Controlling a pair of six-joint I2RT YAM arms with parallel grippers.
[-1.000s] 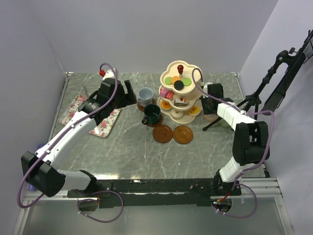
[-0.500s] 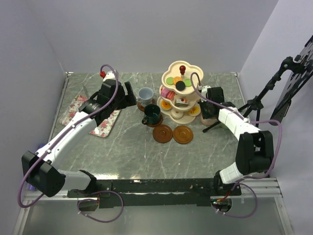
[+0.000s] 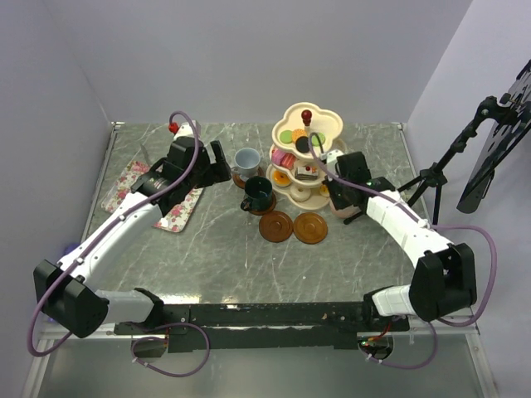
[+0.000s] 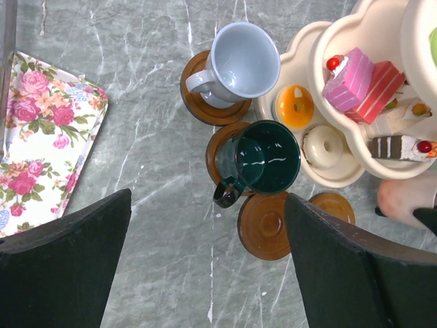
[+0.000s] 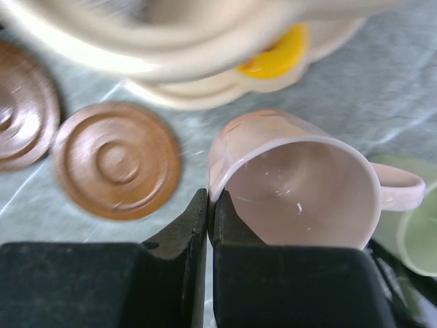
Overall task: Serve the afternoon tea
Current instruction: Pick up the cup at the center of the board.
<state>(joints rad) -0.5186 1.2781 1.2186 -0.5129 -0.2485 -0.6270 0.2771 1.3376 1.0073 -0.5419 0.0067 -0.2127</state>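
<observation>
Right pincer (image 5: 209, 199) clamped on pink mug (image 5: 300, 195) rim, mug just ahead, beside stand (image 5: 171, 41); step likely pickup; next calls for lifting it onto bare saucer (image 5: 116, 169) to pincer's left.

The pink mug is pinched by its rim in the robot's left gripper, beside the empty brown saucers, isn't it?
No, it is the right gripper that pinches the pink mug by its rim, beside the empty brown saucers. The right wrist view shows it. The left gripper is open and holds nothing.
</observation>
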